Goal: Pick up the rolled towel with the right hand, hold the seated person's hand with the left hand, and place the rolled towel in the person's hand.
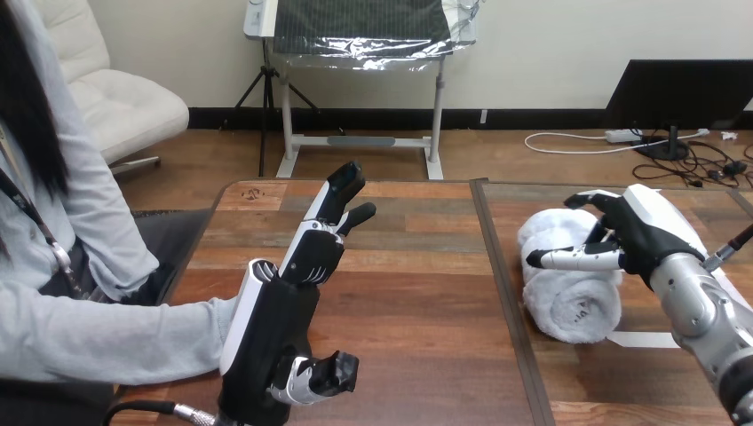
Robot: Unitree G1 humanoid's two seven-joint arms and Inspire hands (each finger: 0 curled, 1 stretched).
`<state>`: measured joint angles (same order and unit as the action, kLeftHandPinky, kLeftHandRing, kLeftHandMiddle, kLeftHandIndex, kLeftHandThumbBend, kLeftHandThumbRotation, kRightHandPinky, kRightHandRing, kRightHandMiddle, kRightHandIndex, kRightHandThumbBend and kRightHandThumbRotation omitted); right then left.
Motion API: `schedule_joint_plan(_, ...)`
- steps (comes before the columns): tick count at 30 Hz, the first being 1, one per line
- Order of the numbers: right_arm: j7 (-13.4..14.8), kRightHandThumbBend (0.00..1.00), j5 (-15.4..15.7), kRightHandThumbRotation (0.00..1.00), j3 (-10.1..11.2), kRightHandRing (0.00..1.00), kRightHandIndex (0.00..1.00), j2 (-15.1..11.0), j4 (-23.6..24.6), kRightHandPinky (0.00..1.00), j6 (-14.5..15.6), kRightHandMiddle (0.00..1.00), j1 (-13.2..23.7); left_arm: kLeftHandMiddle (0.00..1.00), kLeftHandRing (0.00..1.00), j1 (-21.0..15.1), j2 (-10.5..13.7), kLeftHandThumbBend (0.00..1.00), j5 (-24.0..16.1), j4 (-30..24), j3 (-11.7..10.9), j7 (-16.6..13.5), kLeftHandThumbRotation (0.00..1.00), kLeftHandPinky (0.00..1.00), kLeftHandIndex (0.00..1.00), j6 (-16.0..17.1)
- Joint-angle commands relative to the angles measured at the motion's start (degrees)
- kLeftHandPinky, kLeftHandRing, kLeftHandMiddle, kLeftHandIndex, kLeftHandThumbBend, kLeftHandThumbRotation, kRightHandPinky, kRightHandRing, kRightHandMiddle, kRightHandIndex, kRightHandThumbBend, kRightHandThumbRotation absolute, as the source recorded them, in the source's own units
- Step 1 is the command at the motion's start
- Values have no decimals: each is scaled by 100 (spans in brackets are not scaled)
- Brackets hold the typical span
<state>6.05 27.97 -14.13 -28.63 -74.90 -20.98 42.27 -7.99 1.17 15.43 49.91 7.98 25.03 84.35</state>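
Observation:
The white rolled towel (pixel 573 306) lies on the right half of the table (pixel 417 293), its far end under my right hand (pixel 641 229). That hand rests on top of it, fingers curled down over the far side and thumb (pixel 568 258) laid across the front, but the towel is not yet pinched between them. My left hand (pixel 275 319) stands upright near the table's left front, fingers (pixel 337 200) straight and pointing away, thumb (pixel 324 373) bent inward. The person's grey sleeve (pixel 115 333) reaches up to the back of this hand. Their hand is hidden behind it, so I cannot tell whether the two touch.
The person sits at the table's left side. A dark seam (pixel 502 293) runs front to back between the two table halves. A strip of white tape (pixel 641 339) lies on the table beside the towel.

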Motion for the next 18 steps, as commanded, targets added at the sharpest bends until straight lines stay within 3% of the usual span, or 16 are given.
schedule_joint_plan(1,-68,89,231,46,-299,81,83,-19,80,73,-365,83,-237,98,97,-388,10,92,57,41,-57,-28,86,90,96,109)
schedule_joint_plan(18,140,92,728,52,-790,78,80,-389,95,72,-1423,80,-502,98,98,-387,68,95,164,11,18,22,86,91,95,67)
